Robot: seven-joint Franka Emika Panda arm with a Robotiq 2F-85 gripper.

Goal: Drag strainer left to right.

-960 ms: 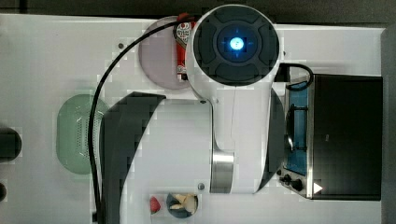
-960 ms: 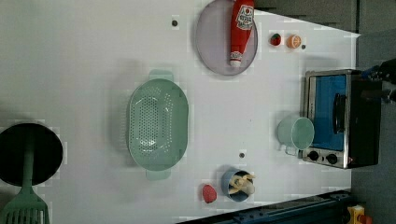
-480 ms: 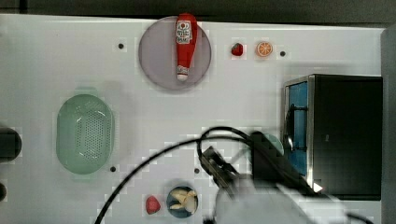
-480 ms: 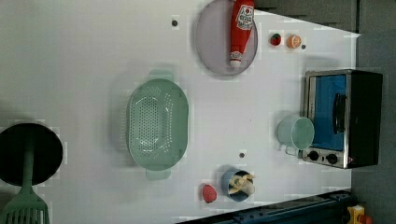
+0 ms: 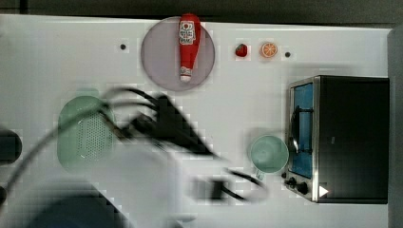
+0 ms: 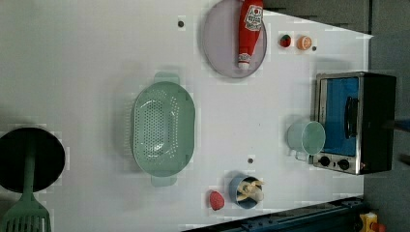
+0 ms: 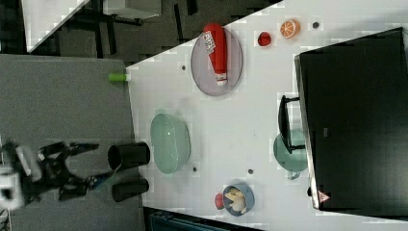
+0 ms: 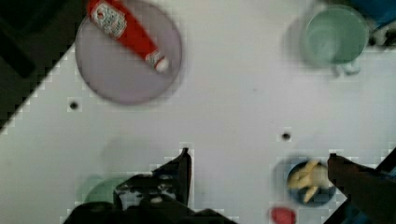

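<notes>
On the white table [image 6: 96, 58], we are seeing the strainer [image 6: 163, 128] sitting at the left view's left while our blurred arm is half hiding it from above, gripper [image 8: 257, 161] spread wide, holding nothing.

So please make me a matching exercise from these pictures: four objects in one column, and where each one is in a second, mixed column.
Things:
1. ketchup bottle
2. mug
3. strainer
4. spatula

Places:
A. on the bare white table, nothing inside
B. lying on the round plate
C. just beside the toaster oven
D. handle across a black round thing at the left view's left edge

Pairs: 1-B, 2-C, 3-A, 4-D
</notes>
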